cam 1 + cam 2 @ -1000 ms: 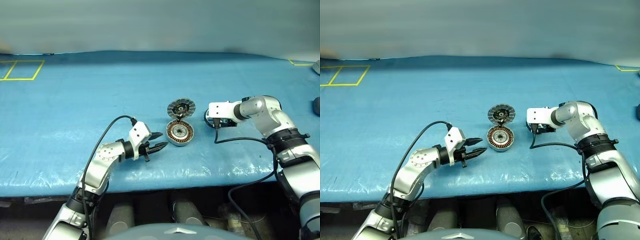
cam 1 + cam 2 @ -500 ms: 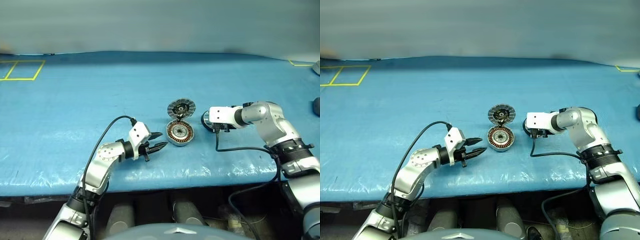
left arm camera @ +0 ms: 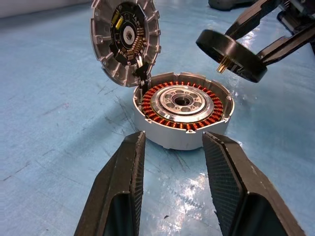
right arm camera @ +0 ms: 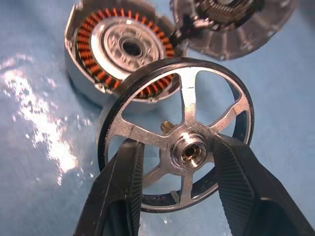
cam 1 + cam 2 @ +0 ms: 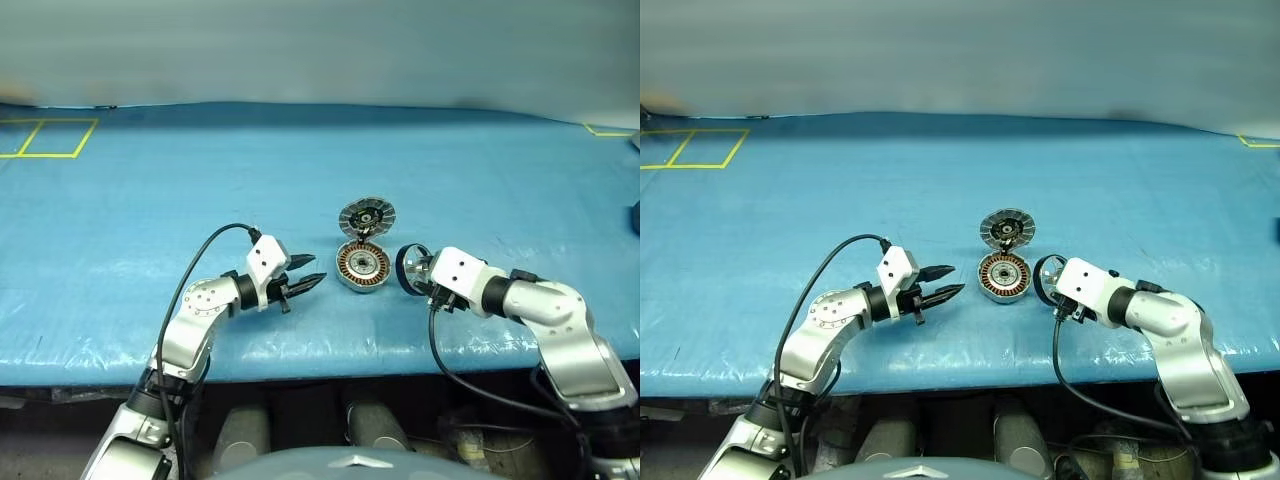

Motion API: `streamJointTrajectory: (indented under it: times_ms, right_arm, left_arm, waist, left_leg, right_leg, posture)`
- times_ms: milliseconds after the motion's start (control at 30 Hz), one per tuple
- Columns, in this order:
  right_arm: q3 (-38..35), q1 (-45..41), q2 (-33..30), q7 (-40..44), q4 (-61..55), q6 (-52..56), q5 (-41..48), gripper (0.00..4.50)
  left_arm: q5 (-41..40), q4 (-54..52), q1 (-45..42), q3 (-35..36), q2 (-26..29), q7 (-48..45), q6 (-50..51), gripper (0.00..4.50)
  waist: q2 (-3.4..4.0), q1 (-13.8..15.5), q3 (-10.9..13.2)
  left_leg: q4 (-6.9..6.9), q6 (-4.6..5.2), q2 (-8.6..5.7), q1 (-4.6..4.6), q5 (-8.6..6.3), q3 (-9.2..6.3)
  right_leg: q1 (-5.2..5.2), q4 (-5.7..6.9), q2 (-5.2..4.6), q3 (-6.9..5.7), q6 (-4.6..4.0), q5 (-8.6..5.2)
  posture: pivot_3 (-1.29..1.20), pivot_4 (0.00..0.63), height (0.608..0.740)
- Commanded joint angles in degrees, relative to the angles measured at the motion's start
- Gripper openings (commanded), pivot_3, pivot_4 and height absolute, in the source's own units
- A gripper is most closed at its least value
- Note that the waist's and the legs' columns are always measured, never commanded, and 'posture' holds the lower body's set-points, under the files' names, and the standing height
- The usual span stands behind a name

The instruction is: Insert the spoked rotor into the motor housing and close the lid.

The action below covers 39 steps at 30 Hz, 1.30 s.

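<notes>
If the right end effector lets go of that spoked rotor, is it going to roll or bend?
The spoked rotor looks like rigid metal, so bending seems unlikely. Round and thin-rimmed, it would probably roll if it landed on edge. Its smooth, shiny spokes may be slippery in the right end effector.

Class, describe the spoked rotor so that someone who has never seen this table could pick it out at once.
On the blue table, find the motor housing with copper windings near the front edge, its lid standing open behind it. The spoked rotor is held off the table beside it in the right gripper. It alone is a dark ring with silvery spokes and hub.
</notes>
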Motion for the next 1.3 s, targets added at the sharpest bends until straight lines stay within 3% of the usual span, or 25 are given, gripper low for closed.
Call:
streamJointTrajectory:
  times_ms: [33, 167, 367, 867, 1300]
  right_arm:
    - [-4.6, 2.1, 3.3, -3.9, -8.9, 3.6, 4.4, 1.74]
    - [-6.5, 4.2, 9.4, -6.9, -14.8, 7.0, 11.7, 1.74]
    - [0.3, 2.2, 14.6, -11.2, -11.0, 6.6, 14.2, 1.74]
    - [8.5, -8.5, 4.3, -8.1, 2.4, 3.0, 11.4, 1.74]
    - [11.6, -10.5, 1.6, -7.0, 7.1, 2.1, 10.3, 1.74]
  left_arm:
    - [-1.6, 0.7, -1.3, 1.4, 0.2, -1.3, -2.1, 1.98]
    - [-3.1, 1.1, -1.7, 1.6, 1.2, -4.4, -2.8, 1.98]
    - [-4.5, 0.1, -1.3, 1.2, 1.5, -6.7, -3.5, 1.98]
    - [-4.8, -3.2, -3.0, 0.5, 3.4, -9.8, -2.5, 1.98]
    - [-5.0, -4.3, -1.9, 0.1, 3.3, -8.2, -2.2, 1.98]
  waist:
    - [0.00, 0.0, 0.0]
    - [0.00, -0.1, 0.0]
    - [0.00, -0.2, 0.0]
    - [-0.01, -0.2, 0.0]
    - [-0.01, -0.1, 0.0]
  left_leg:
    - [0.01, 0.00, 0.00, 0.02, 0.00, 0.01]
    - [0.03, -0.05, 0.00, 0.03, 0.03, 0.01]
    - [-0.02, -0.05, 0.01, 0.02, 0.03, 0.01]
    - [-0.08, -0.04, 0.01, -0.02, 0.02, 0.00]
    - [-0.07, -0.02, 0.01, -0.04, 0.01, 0.00]
  right_leg:
    - [0.01, 0.01, 0.00, 0.01, 0.01, -0.01]
    - [0.03, 0.01, 0.00, 0.02, -0.12, -0.08]
    - [0.00, 0.00, 0.01, 0.02, -0.14, -0.08]
    - [-0.03, -0.03, 0.02, 0.00, -0.10, -0.06]
    - [-0.04, -0.03, 0.01, -0.01, -0.09, -0.06]
  posture:
    - [0.00, 0.150, 0.740]
    - [0.00, 0.150, 0.740]
    - [0.00, 0.150, 0.740]
    - [0.00, 0.150, 0.740]
    - [0.00, 0.150, 0.740]
